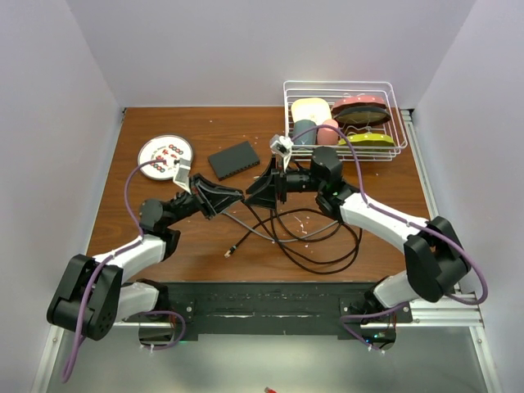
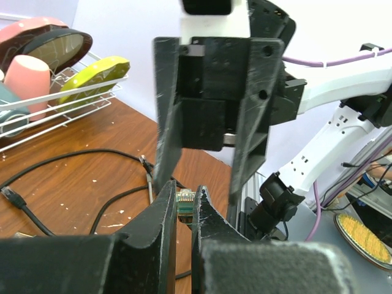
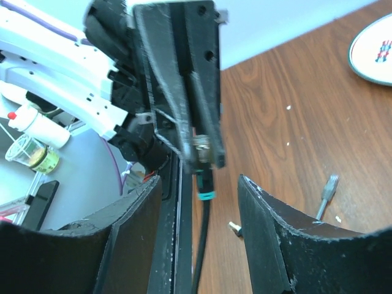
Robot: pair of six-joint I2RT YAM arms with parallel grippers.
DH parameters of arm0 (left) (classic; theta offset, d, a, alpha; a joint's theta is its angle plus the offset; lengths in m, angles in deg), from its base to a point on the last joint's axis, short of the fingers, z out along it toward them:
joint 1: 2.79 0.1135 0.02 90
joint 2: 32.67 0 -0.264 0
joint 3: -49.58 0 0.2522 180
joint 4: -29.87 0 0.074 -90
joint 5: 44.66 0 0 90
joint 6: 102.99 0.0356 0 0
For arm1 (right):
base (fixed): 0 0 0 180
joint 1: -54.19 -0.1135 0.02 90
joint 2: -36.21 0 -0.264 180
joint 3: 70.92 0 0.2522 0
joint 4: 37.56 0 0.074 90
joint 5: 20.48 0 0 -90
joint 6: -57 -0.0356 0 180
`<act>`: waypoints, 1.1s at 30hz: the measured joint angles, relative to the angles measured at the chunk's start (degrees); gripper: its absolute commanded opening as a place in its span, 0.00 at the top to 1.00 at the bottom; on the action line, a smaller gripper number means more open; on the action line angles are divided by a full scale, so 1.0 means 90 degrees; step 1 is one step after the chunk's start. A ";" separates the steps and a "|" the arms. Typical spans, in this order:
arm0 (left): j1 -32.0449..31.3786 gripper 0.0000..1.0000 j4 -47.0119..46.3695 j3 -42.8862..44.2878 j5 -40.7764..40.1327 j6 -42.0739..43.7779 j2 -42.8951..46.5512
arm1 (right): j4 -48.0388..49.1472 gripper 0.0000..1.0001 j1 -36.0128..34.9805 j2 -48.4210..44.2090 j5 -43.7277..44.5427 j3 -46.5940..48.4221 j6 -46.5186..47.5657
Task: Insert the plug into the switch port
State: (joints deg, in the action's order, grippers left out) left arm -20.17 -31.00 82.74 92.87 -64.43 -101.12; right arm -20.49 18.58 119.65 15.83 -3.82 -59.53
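Observation:
The plug (image 2: 185,202), a clear connector with gold contacts on a black cable with a teal boot (image 3: 206,193), is pinched between the tips of my left gripper (image 2: 185,191), which is shut on it. My right gripper (image 3: 199,181) stands open, tip to tip with the left one, its two fingers straddling the plug without touching it. In the top view both grippers (image 1: 233,197) (image 1: 255,192) meet above the table's middle. The switch (image 1: 233,160), a flat black box, lies on the table just behind them, apart from both.
A round white plate (image 1: 165,153) lies at the back left. A wire dish rack (image 1: 344,147) with cups and bowls stands at the back right. Black cable loops (image 1: 315,246) sprawl in front of the grippers, with a loose connector end (image 1: 229,254).

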 measured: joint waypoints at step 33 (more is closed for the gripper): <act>-0.0049 1.00 0.0032 -0.0063 0.0007 -0.0058 0.0119 | 0.0100 0.97 -0.0165 0.0444 -0.0321 0.0000 -0.0143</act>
State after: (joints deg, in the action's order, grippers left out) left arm -20.61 -30.72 82.17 92.93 -64.96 -100.05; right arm -19.60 17.09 123.65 12.94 -3.82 -60.82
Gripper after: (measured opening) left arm 0.108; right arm 0.136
